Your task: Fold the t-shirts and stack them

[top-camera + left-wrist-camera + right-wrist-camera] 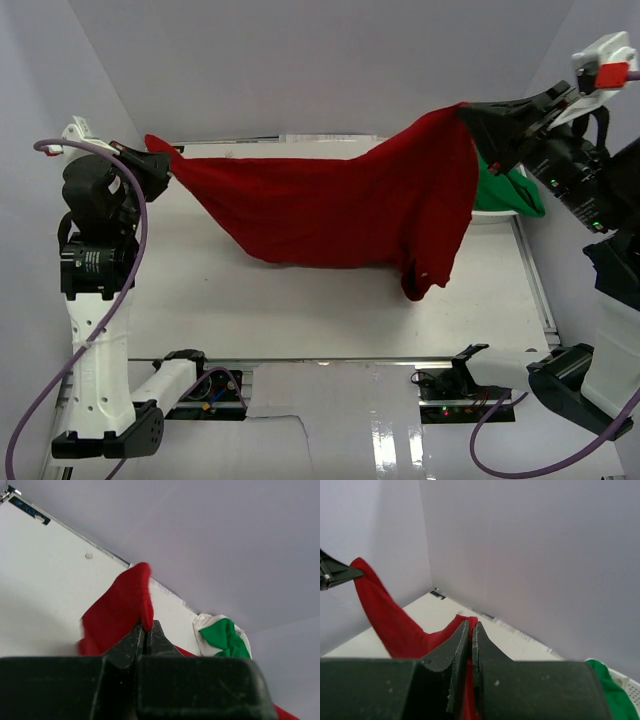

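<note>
Two grippers hold one red t-shirt (340,210) stretched in the air between them, over the white table (200,300). The left gripper (163,166) sits at the far left, jaws pressed together on one end of the red cloth. In the left wrist view the fabric is pinched right at the tips, with a fold standing up above them. The right gripper (470,118) is at the upper right, raised higher than the left, jaws clamped tight on the opposite end of the shirt. In the right wrist view red cloth is caught between its fingertips.

The shirt hangs as a sagging band, high at the right end, with its lower edge drooping toward the table. Cannot tell whether it touches the surface. Near the right end a bunched part hangs lowest; sleeve or collar, cannot tell.

The green t-shirt (512,190) lies crumpled in the white basket (201,623) at the far right of the table, just behind the right gripper and partly hidden by that arm.
</note>
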Tool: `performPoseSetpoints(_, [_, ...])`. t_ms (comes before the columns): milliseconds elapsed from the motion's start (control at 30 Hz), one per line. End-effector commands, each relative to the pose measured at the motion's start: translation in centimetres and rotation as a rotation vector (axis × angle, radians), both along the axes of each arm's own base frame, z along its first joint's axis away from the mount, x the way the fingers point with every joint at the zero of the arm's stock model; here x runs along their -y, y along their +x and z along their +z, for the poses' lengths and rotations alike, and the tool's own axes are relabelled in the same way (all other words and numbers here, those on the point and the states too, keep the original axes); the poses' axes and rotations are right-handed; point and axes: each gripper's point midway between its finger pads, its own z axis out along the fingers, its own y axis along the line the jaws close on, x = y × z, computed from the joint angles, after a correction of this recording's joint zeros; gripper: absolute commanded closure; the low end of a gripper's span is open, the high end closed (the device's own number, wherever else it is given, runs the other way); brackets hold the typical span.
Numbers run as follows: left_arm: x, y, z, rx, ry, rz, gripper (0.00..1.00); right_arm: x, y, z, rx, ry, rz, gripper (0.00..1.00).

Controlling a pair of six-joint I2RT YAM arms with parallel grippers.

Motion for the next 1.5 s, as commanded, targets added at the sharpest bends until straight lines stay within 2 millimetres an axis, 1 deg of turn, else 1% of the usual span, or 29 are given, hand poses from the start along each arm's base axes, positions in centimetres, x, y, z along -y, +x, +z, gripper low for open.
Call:
performPoseSetpoints(0, [-0.8, 1.6, 0.9, 0.018, 0.004, 0.045, 1.00, 1.4, 1.1, 2.6, 0.104, 0.019, -0.101, 0.92])
performPoseSetpoints(33, [-1.0, 2.5, 1.2, 0.018, 0.006, 0.052, 1.00, 2.1, 2.6, 3.1, 0.119, 0.033, -0.176, 0.92])
performPoseSetpoints(100, [-1.0, 3.5, 1.1, 0.015, 0.013, 0.048, 1.00, 2.4, 4.3, 3.1, 0.132, 0.029, -0.238, 0.92])
performPoseSetpoints(133, [-0.9, 4.1, 1.3, 0.028, 0.013, 0.045, 1.00, 2.3, 6.0, 2.9, 0.136, 0.025, -0.280, 0.92])
performPoseSetpoints(167, [-0.8, 4.8, 0.9, 0.018, 0.012, 0.039, 1.00, 2.1, 6.6, 2.8, 0.138, 0.024, -0.292, 0.92])
performPoseSetpoints(233, [-0.6, 5.2, 1.2, 0.046, 0.019, 0.025, 1.00, 1.9, 7.9, 2.2, 0.136, 0.019, -0.317, 0.92])
performPoseSetpoints(267, [-0.4, 5.2, 1.0, 0.050, 0.024, 0.015, 1.00, 2.0, 8.1, 3.0, 0.170, 0.038, -0.328, 0.92])
performPoseSetpoints(333, [-0.4, 5.0, 1.8, 0.091, 0.046, 0.008, 1.00, 2.3, 8.3, 3.5, 0.214, 0.029, -0.350, 0.92])
performPoseSetpoints(367, [-0.6, 4.7, 2.1, 0.105, 0.054, 0.016, 1.00, 2.6, 8.0, 4.6, 0.252, 0.047, -0.360, 0.92])
performPoseSetpoints(467, [-0.8, 3.5, 3.2, 0.156, 0.072, 0.027, 1.00, 3.4, 7.4, 6.4, 0.322, 0.056, -0.387, 0.92])
performPoseSetpoints(500, [-0.8, 3.1, 4.2, 0.203, 0.076, 0.025, 1.00, 3.7, 6.9, 6.9, 0.339, 0.065, -0.394, 0.92])
performPoseSetpoints(567, [-0.7, 2.3, 4.9, 0.249, 0.085, 0.021, 1.00, 4.0, 6.7, 7.2, 0.360, 0.067, -0.402, 0.92])
performPoseSetpoints(667, [-0.6, 0.8, 6.6, 0.320, 0.086, 0.014, 1.00, 4.4, 5.6, 7.9, 0.391, 0.084, -0.395, 0.92])
performPoseSetpoints(767, [0.0, -1.0, 8.5, 0.396, 0.092, -0.016, 1.00, 4.6, 3.4, 8.5, 0.427, 0.103, -0.343, 0.92])
performPoseSetpoints(800, [0.2, -1.7, 9.5, 0.439, 0.096, -0.024, 1.00, 4.8, 1.8, 8.8, 0.450, 0.118, -0.308, 0.92])
performPoseSetpoints(833, [0.4, -3.1, 10.0, 0.478, 0.101, -0.035, 1.00, 4.9, 1.1, 9.0, 0.460, 0.125, -0.295, 0.92])
performPoseSetpoints(900, [0.5, -4.6, 11.2, 0.541, 0.103, -0.038, 1.00, 5.5, -1.2, 9.8, 0.494, 0.144, -0.259, 0.92])
performPoseSetpoints(967, [0.6, -6.4, 12.3, 0.587, 0.107, -0.044, 1.00, 6.2, -3.2, 10.6, 0.514, 0.159, -0.237, 0.92])
performPoseSetpoints(1033, [0.8, -7.4, 13.0, 0.614, 0.109, -0.052, 1.00, 7.4, -5.2, 11.6, 0.550, 0.173, -0.241, 0.92])
performPoseSetpoints(1067, [0.8, -8.0, 13.4, 0.631, 0.113, -0.051, 1.00, 8.3, -5.7, 11.9, 0.575, 0.165, -0.283, 0.92])
performPoseSetpoints(1100, [0.8, -8.4, 13.6, 0.639, 0.122, -0.049, 1.00, 8.5, -7.3, 12.3, 0.615, 0.155, -0.267, 0.92])
performPoseSetpoints(1167, [1.3, -9.4, 13.9, 0.662, 0.131, -0.076, 1.00, 9.7, -9.0, 13.1, 0.662, 0.152, -0.322, 0.92])
performPoseSetpoints(1200, [1.3, -9.8, 14.1, 0.670, 0.130, -0.076, 1.00, 9.7, -10.7, 13.4, 0.698, 0.148, -0.315, 0.92])
performPoseSetpoints(1267, [1.3, -10.8, 14.9, 0.697, 0.129, -0.076, 1.00, 10.1, -12.5, 13.8, 0.734, 0.163, -0.334, 0.92])
performPoseSetpoints(1300, [1.3, -11.7, 15.5, 0.720, 0.128, -0.075, 1.00, 10.3, -14.4, 13.9, 0.763, 0.175, -0.337, 0.92])
performPoseSetpoints(1333, [1.3, -12.4, 15.9, 0.737, 0.129, -0.074, 1.00, 10.5, -15.1, 13.9, 0.773, 0.177, -0.350, 0.92])
performPoseSetpoints(1367, [1.4, -13.8, 17.0, 0.774, 0.132, -0.077, 1.00, 10.5, -17.0, 14.2, 0.805, 0.182, -0.362, 0.92])
performPoseSetpoints(1433, [1.4, -15.3, 18.1, 0.813, 0.134, -0.077, 1.00, 10.2, -19.2, 14.4, 0.857, 0.184, -0.362, 0.92])
performPoseSetpoints(1467, [1.5, -16.2, 18.7, 0.836, 0.140, -0.079, 1.00, 9.8, -21.7, 14.8, 0.908, 0.211, -0.349, 0.92])
